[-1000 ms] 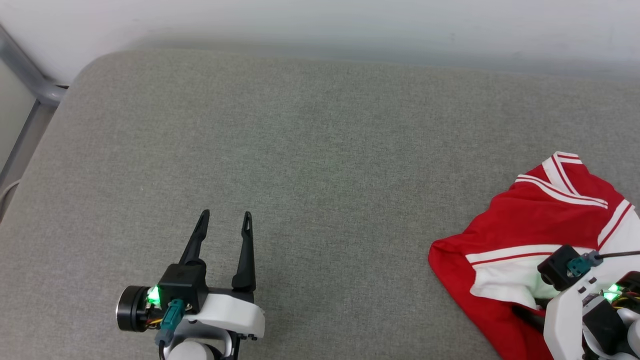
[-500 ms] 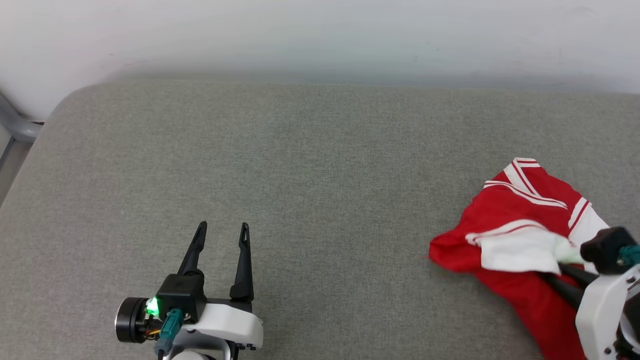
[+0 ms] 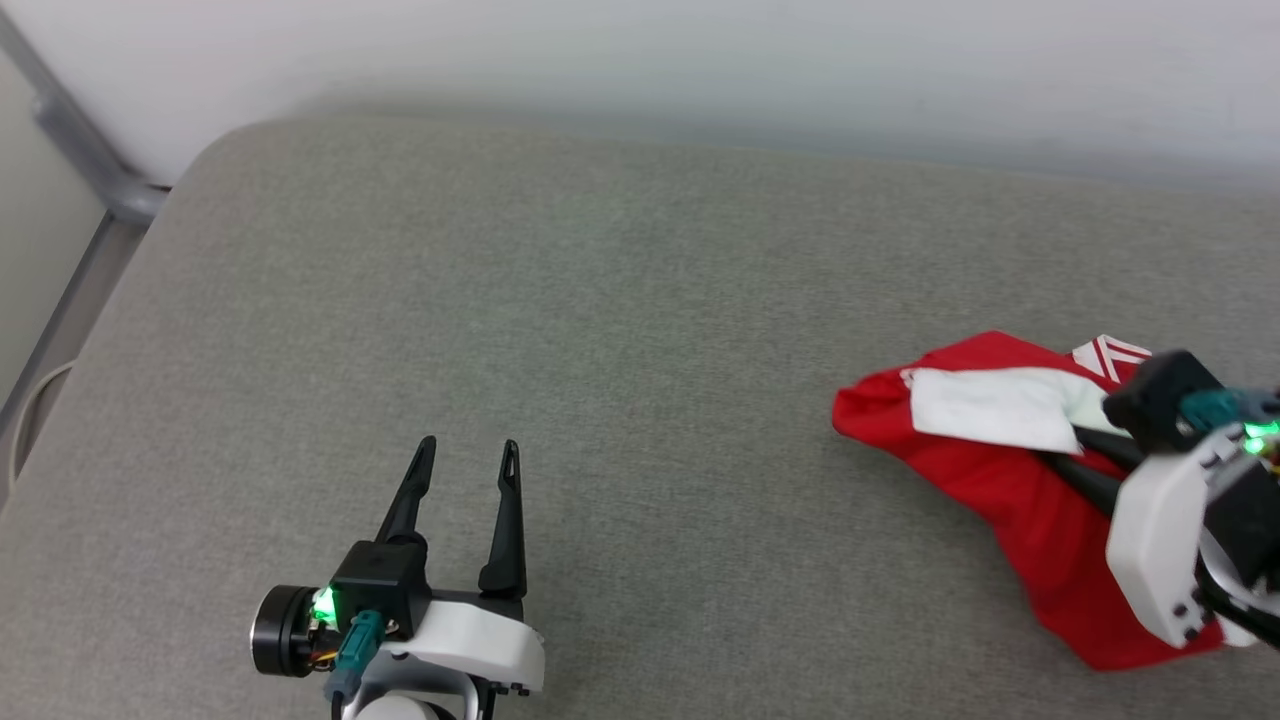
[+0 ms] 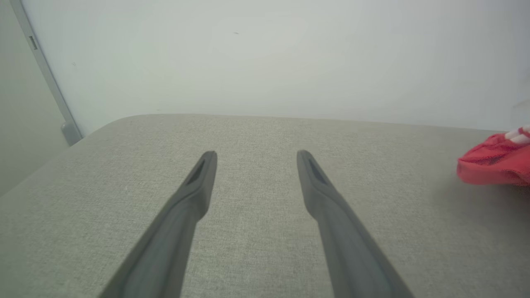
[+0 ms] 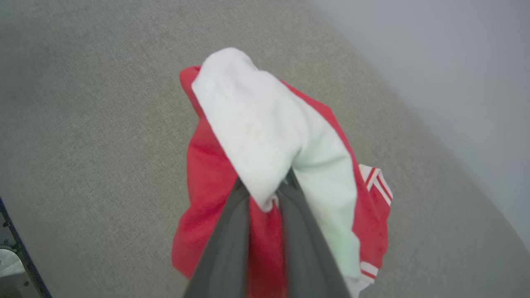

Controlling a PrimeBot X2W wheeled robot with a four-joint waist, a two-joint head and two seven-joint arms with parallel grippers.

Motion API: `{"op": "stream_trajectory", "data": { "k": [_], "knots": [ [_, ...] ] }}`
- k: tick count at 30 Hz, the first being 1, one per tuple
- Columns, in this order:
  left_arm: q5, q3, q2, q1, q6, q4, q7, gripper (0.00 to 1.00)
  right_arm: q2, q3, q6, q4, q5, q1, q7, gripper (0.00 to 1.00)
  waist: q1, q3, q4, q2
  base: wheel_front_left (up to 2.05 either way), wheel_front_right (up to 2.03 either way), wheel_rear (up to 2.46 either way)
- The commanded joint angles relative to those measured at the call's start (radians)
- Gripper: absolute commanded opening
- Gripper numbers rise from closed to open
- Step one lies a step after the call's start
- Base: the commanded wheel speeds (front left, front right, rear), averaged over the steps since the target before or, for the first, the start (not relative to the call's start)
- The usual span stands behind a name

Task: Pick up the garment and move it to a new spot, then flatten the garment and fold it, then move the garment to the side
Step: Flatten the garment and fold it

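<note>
Newly bunched, garment (image 3: pixel 1000 490) runs diagonally, right pincer (image 5: pixel 267 194) clamped on it; left pincer (image 3: pixel 470 445) apart.

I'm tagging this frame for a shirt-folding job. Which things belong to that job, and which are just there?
Part of the job:
- T-shirt, bunched up at the robot's right
- right gripper, shut on the T-shirt's white sleeve
- left gripper, open, holding nothing

Just there:
- cushion under it all
- metal bar at the cushion's left
- wall behind
</note>
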Motion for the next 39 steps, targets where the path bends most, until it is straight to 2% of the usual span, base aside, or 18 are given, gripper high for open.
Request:
{"op": "stream_trajectory", "data": {
  "k": [1, 6, 11, 17, 22, 24, 25, 26, 27, 34, 39],
  "knots": [
    [-0.008, -0.006, -0.001, -0.015, 0.004, 0.002, -0.003, 1.0, 0.003, 0.032, -0.001, 0.008, 0.01, -0.053, 0.005, 0.0, 0.0, 0.02, 0.025, 0.0, 0.0, 0.0, 0.0],
    [-0.02, -0.025, 0.0, -0.024, 0.008, 0.004, -0.003, 1.0, 0.056, 0.199, -0.001, 0.08, 0.037, -0.218, 0.028, 0.0, 0.0, 0.044, 0.06, 0.0, 0.0, 0.0, 0.0],
    [-0.026, -0.036, -0.001, -0.042, 0.014, 0.005, -0.003, 1.0, 0.164, 0.389, -0.001, 0.213, 0.08, -0.375, 0.009, 0.0, 0.0, 0.062, 0.083, 0.0, 0.0, 0.0, 0.0],
    [-0.026, -0.036, -0.001, -0.051, 0.014, 0.006, -0.003, 1.0, 0.304, 0.593, -0.001, 0.406, 0.156, -0.457, -0.072, 0.0, 0.0, 0.068, 0.092, 0.0, 0.0, 0.0, 0.0],
    [-0.022, -0.032, -0.001, -0.051, 0.019, 0.007, -0.003, 1.0, 0.363, 0.727, -0.001, 0.546, 0.216, -0.458, -0.122, 0.0, 0.0, 0.067, 0.086, 0.0, 0.0, 0.0, 0.0],
    [-0.021, -0.03, -0.001, -0.05, 0.018, 0.007, -0.003, 1.0, 0.375, 0.749, -0.001, 0.581, 0.223, -0.456, -0.156, 0.22, 0.0, 0.065, 0.081, 0.0, 0.0, 0.0, 0.0],
    [-0.02, -0.028, -0.001, -0.048, 0.019, 0.007, -0.003, 1.0, 0.378, 0.756, -0.001, 0.592, 0.223, -0.456, -0.176, 0.3, 0.0, 0.062, 0.076, 0.0, 0.0, 0.0, 0.0],
    [-0.017, -0.024, 0.0, -0.044, 0.019, 0.008, -0.003, 1.0, 0.382, 0.759, -0.001, 0.598, 0.221, -0.458, -0.204, 0.47, 0.0, 0.057, 0.07, 0.0, 0.0, 0.0, 0.0],
    [-0.013, -0.02, -0.001, -0.041, 0.017, 0.01, -0.003, 1.0, 0.384, 0.759, -0.001, 0.602, 0.222, -0.46, -0.238, 1.0, 0.0, 0.053, 0.064, 0.0, 0.0, 0.0, 0.0],
    [0.013, 0.014, -0.001, -0.018, 0.001, 0.012, -0.003, 1.0, 0.353, 0.718, -0.001, 0.583, 0.202, -0.433, -0.488, 1.0, 0.0, -0.004, 0.014, 0.0, 0.0, 0.0, 0.0],
    [0.041, 0.033, 0.0, -0.006, -0.019, 0.007, -0.003, 1.0, 0.311, 0.6, -0.001, 0.545, 0.195, -0.347, -0.609, 1.0, 0.0, -0.046, -0.021, 0.0, 0.0, 0.0, 0.0]
  ]
}}
